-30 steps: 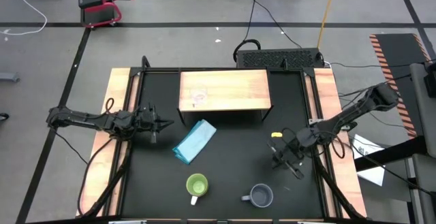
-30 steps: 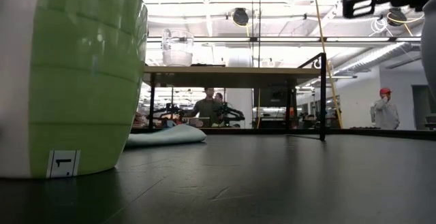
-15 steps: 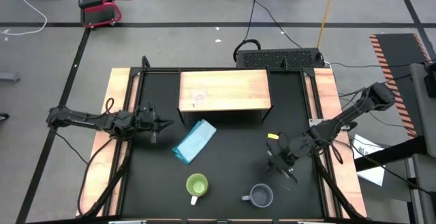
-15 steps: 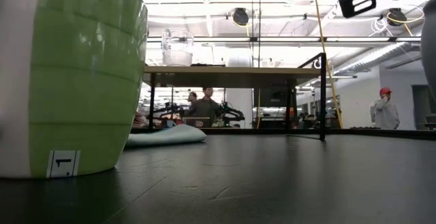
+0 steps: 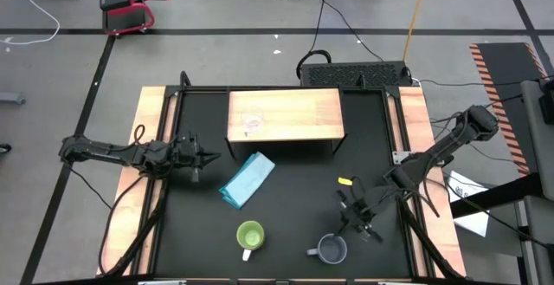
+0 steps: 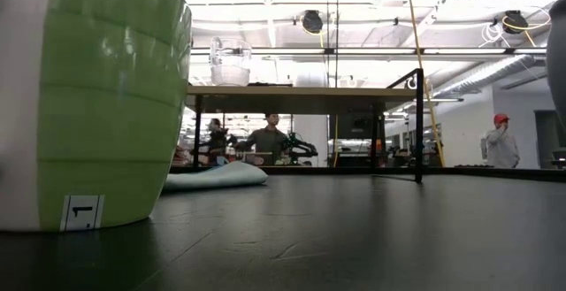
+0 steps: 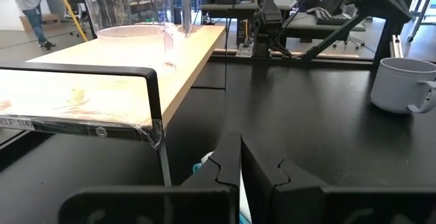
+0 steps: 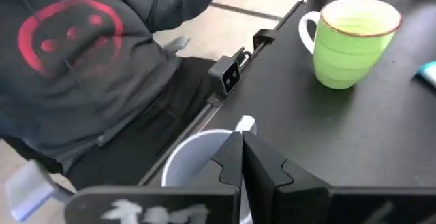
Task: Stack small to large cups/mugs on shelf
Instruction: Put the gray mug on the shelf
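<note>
The left claw (image 5: pixel 210 156) sits at the left side of the black desk (image 5: pixel 286 194), just in from its left edge, level with the front of the shelf (image 5: pixel 286 116). Its fingers (image 7: pixel 228 166) are pressed together and hold nothing.

The right claw (image 5: pixel 352 222) is over the front right part of the desk, just above the grey-blue mug (image 5: pixel 331 249). In the right wrist view its fingers (image 8: pixel 238 161) are pressed together with nothing between them, directly above the rim of the grey-blue mug (image 8: pixel 197 157). Whether the fingers touch that rim cannot be determined.

The shelf is a light-wood raised board on dark metal legs at the back centre of the desk. The clear glass cup (image 5: pixel 252 121) stands upright on the left part of the shelf top; the left wrist view shows the clear glass cup (image 7: pixel 133 6) with its handle.

The lime-green mug (image 5: pixel 250 236) stands upright on the desk near the front edge, left of the grey-blue mug and well apart from it. Its white handle points toward the front edge. In the low view the lime-green mug (image 6: pixel 97 96) fills the left side.

A light blue folded cloth (image 5: pixel 248 179) lies on the desk between the shelf and the lime-green mug, touching neither.

A person in a dark hooded top (image 8: pixel 88 60) is beside the front edge of the desk.
</note>
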Robot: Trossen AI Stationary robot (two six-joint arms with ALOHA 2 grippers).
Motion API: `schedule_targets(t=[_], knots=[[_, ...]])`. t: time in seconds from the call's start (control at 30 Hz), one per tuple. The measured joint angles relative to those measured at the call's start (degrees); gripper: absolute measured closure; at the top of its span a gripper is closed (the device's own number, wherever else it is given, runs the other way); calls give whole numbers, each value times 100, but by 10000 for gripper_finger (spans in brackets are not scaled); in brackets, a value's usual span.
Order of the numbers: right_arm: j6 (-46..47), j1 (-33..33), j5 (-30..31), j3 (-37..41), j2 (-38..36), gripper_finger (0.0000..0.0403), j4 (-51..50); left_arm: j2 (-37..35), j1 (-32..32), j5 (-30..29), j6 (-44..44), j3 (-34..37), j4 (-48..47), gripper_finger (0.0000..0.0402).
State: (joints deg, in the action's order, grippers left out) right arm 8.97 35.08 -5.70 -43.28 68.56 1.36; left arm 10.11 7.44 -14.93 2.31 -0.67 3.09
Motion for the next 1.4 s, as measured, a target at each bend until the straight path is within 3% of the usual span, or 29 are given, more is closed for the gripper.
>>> schedule_targets(t=[0.5,0.8,1.23,1.4], knots=[[741,45,0,-1545,1136,403,-2940,0,-2,-7,42,0,0,376],[923,69,-44,-1592,1171,397,-3153,0,-1,-9,52,0,0,376],[1459,66,-346,-1592,1162,269,-2944,0,-1,-12,57,0,0,376],[1427,9,-311,-1489,1162,247,-2693,0,-2,-12,57,2,2,376]])
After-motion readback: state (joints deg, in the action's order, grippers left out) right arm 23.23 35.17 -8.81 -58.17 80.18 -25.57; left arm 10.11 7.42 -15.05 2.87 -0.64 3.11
